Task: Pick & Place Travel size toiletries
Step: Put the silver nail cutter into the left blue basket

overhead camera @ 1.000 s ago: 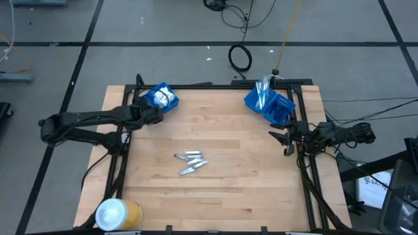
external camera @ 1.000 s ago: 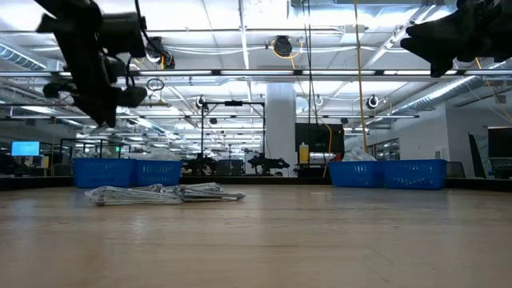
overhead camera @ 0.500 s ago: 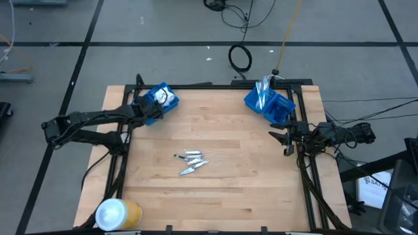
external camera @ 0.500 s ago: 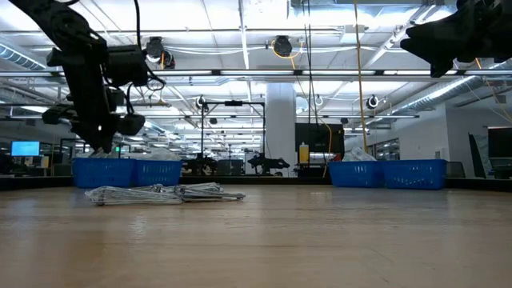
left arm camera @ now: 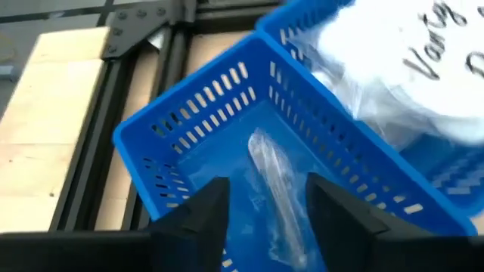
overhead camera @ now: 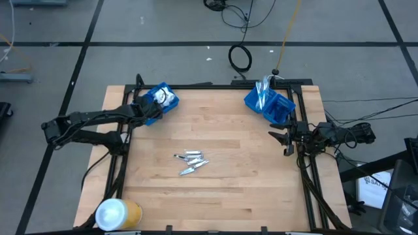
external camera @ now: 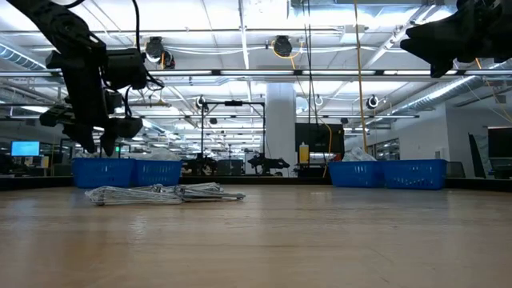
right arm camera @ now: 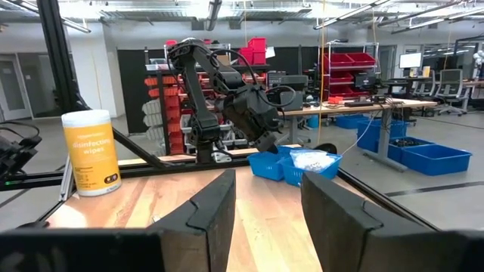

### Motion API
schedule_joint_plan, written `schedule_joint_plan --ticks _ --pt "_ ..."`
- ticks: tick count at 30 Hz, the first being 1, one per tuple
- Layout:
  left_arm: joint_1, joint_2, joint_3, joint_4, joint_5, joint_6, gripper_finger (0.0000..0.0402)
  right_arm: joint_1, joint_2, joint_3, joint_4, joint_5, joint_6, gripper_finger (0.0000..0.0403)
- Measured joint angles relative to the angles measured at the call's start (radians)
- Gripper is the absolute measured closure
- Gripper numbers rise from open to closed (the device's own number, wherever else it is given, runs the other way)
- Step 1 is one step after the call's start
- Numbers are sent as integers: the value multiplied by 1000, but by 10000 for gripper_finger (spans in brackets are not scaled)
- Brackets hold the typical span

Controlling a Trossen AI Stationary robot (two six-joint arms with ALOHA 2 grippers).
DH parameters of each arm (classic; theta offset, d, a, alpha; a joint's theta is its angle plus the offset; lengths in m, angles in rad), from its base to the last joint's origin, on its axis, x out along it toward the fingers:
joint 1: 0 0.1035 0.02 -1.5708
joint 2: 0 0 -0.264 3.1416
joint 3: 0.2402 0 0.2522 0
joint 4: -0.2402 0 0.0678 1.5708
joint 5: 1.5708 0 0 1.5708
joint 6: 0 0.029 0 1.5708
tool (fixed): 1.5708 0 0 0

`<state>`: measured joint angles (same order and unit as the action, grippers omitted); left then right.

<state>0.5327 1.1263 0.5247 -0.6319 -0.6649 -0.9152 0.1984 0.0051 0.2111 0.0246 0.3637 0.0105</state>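
Observation:
My left gripper [overhead camera: 145, 111] [external camera: 96, 146] hovers open over the left blue bin [overhead camera: 159, 99] at the table's far left. In the left wrist view a clear-wrapped silver tube [left arm camera: 276, 189] lies flat on the floor of the bin [left arm camera: 197, 113], seen between my fingers and apart from them, beside a white packet [left arm camera: 408, 75]. Several short silver tubes [overhead camera: 191, 162] [external camera: 160, 194] lie in a loose pile at the table's middle. My right gripper [overhead camera: 285, 140] [right arm camera: 266, 204] waits open at the right edge, raised above the table.
A second blue bin [overhead camera: 269, 104] at the far right holds thin toothbrushes [overhead camera: 262, 88]. A yellow-and-white wipes canister [overhead camera: 117, 213] [right arm camera: 91, 153] stands at the near left corner. Black frame rails [overhead camera: 121, 163] run along the table's sides. Bare wood surrounds the pile.
My left gripper has moved a little toward the table's left edge and come down over the left bin, and is still moving and opening. The pile of tubes and my right arm have kept still.

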Motion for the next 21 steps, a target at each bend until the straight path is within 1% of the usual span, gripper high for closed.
schedule_joint_plan --ticks 2,4,6,10,12,15,21 --pt "0 0 0 0 25 46 209 0 0 0 0 0 0 264" --pt "0 0 0 1 62 124 193 0 0 0 0 0 0 264" --pt "-4 0 2 3 128 178 183 0 0 0 0 1 0 264" --pt "-43 -25 6 25 272 240 178 0 0 0 0 1 2 264" --pt "-79 -41 6 56 314 251 182 0 0 0 0 1 2 264" --pt "-138 -83 7 125 350 268 189 0 0 0 0 1 3 264" --pt "-248 -177 7 258 351 306 193 0 0 0 1 2 3 264"
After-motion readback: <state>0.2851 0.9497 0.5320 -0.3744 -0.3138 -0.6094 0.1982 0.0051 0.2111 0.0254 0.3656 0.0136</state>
